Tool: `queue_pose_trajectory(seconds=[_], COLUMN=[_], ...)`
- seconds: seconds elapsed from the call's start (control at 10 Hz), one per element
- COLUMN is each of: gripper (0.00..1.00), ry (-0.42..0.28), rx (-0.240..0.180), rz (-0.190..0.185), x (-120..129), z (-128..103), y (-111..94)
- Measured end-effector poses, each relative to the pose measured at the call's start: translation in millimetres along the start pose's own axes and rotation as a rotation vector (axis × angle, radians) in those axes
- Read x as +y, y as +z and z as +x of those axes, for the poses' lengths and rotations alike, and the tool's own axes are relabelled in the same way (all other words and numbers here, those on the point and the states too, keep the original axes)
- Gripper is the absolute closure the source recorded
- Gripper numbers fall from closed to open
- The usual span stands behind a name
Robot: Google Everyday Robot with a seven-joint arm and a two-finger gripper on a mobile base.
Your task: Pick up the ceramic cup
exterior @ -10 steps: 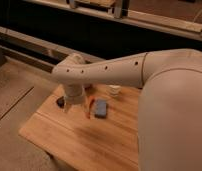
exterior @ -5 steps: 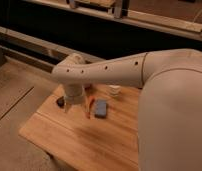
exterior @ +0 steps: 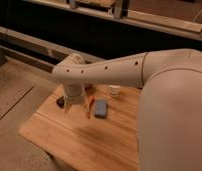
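Note:
The ceramic cup [exterior: 114, 90] is a small white cylinder standing upright near the far edge of the wooden table [exterior: 89, 142]. My white arm reaches in from the right and bends down at the table's far left. The gripper [exterior: 69, 106] hangs there some way above the tabletop, well to the left of the cup and next to a dark object. It stands open and nothing shows between its fingers. The arm's wrist sits above the gripper.
A small dark object [exterior: 60, 101] lies just left of the gripper. An orange stick-like item [exterior: 89, 107] and a blue rectangular object [exterior: 101, 108] lie between the gripper and the cup. Dark shelving runs behind the table, and bare floor lies to the left.

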Motion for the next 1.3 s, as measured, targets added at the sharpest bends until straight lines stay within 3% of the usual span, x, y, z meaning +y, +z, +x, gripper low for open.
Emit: queue_pose_trajectory(seconds=[0.4,0.7,1.0,1.3], gripper=[0.35,0.35,0.35,0.35], ry=[0.003,0.103,0.207,0.281], rx=[0.001,-0.006,0.013,0.009], rz=[-0.002,-0.018,0.019,0.013], x=[1,-1,-40,-85], z=[-1,-33,-61,-79], y=[-1,-15,-30,-55])
